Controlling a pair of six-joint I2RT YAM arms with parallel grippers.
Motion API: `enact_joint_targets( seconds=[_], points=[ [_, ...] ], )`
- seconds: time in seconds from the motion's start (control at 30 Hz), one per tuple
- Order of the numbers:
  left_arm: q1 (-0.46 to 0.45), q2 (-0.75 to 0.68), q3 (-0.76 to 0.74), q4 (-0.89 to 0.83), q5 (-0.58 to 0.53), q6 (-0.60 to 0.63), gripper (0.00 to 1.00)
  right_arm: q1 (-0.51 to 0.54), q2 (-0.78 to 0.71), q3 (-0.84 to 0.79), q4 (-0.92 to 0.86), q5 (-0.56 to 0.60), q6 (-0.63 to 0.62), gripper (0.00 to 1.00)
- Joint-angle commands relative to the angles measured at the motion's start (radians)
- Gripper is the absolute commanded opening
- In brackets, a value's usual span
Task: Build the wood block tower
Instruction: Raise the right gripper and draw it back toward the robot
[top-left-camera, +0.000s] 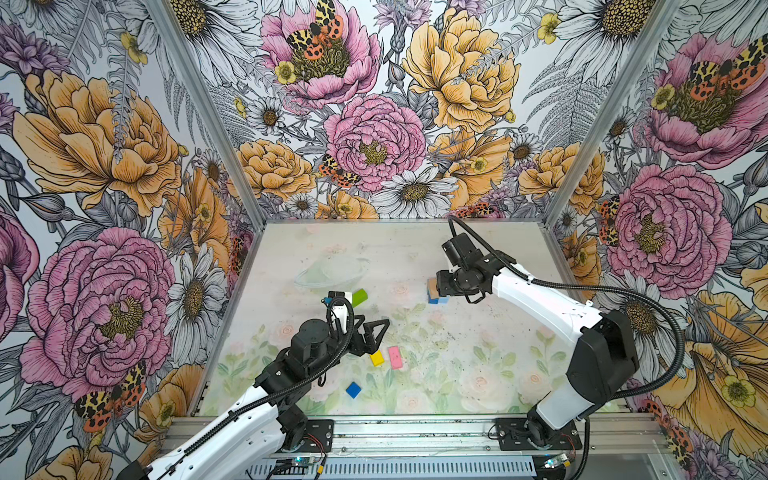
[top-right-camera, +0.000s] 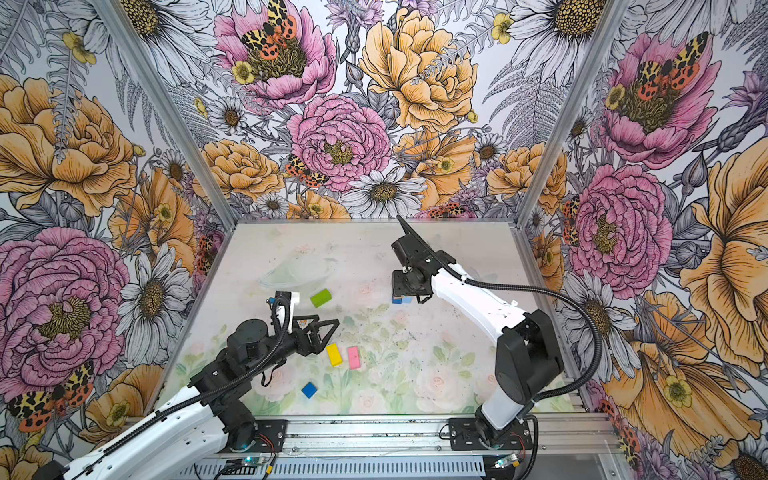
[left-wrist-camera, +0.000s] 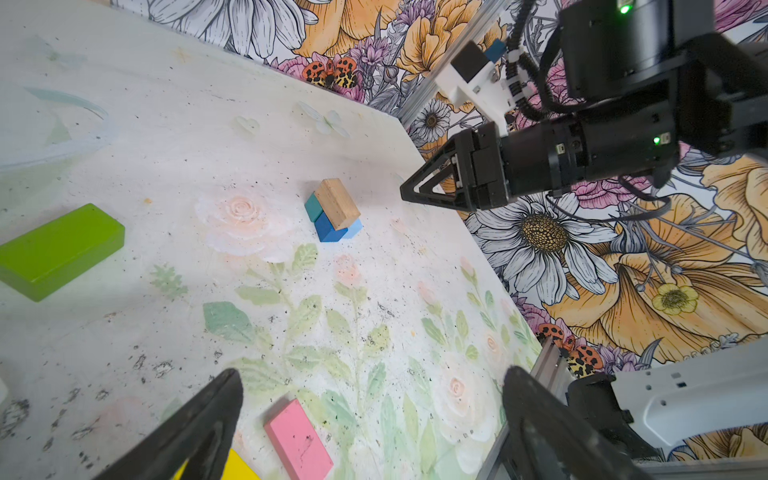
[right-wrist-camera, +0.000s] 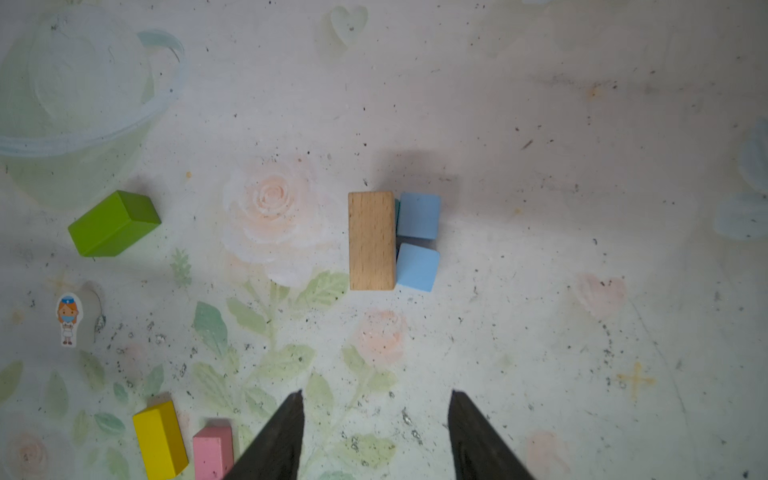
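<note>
**Wood block tower** (left-wrist-camera: 332, 222) on the floral-printed tabletop (top-left-camera: 478, 353), right of centre, with bare surface all round it. The left wrist view shows a plain tan wooden brick (left-wrist-camera: 337, 203) lying across a teal cube (left-wrist-camera: 312, 208) and a dark blue cube (left-wrist-camera: 327, 230). The right wrist view adds two light blue cubes (right-wrist-camera: 419, 215) just beside the brick (and a small nurse sticker (right-wrist-camera: 68, 319)). The right gripper (right-wrist-camera: 376, 392) hangs raised, clear of the tower, fingers apart and empty. The left gripper (top-left-camera: 376, 337) is spread wide and empty, near the yellow wooden brick (top-left-camera: 377, 358) and pink wooden brick (top-left-camera: 395, 358). The green wooden brick (top-left-camera: 360, 297) and a loose blue cube (top-left-camera: 353, 390) lie apart.
</note>
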Motion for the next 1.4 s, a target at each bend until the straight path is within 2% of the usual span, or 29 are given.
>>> enact_joint_targets(
  seconds=[0.0, 0.13, 0.3, 0.77, 0.97, 1.37],
  points=[
    [-0.055, -0.052, -0.021, -0.075, -0.093, -0.044, 0.99, 0.018, -0.103, -0.071, 0.003, 0.039, 0.025, 0.61],
    [-0.137, -0.088, -0.028, -0.094, -0.177, -0.069, 0.99, 0.033, -0.223, -0.176, 0.005, 0.050, 0.049, 0.63],
    [-0.250, -0.071, -0.006, -0.095, -0.273, -0.081, 0.99, 0.040, -0.367, -0.292, 0.006, 0.052, 0.071, 0.72],
    [-0.555, 0.139, 0.123, -0.090, -0.532, -0.091, 0.99, 0.044, -0.604, -0.461, 0.000, 0.020, 0.085, 0.81],
    [-0.602, 0.210, 0.170, -0.122, -0.596, -0.104, 0.99, 0.044, -0.636, -0.471, -0.016, 0.020, 0.077, 0.84],
    [-0.605, 0.265, 0.231, -0.163, -0.628, -0.061, 0.99, 0.039, -0.609, -0.438, -0.023, 0.052, 0.073, 0.84]
  ],
)
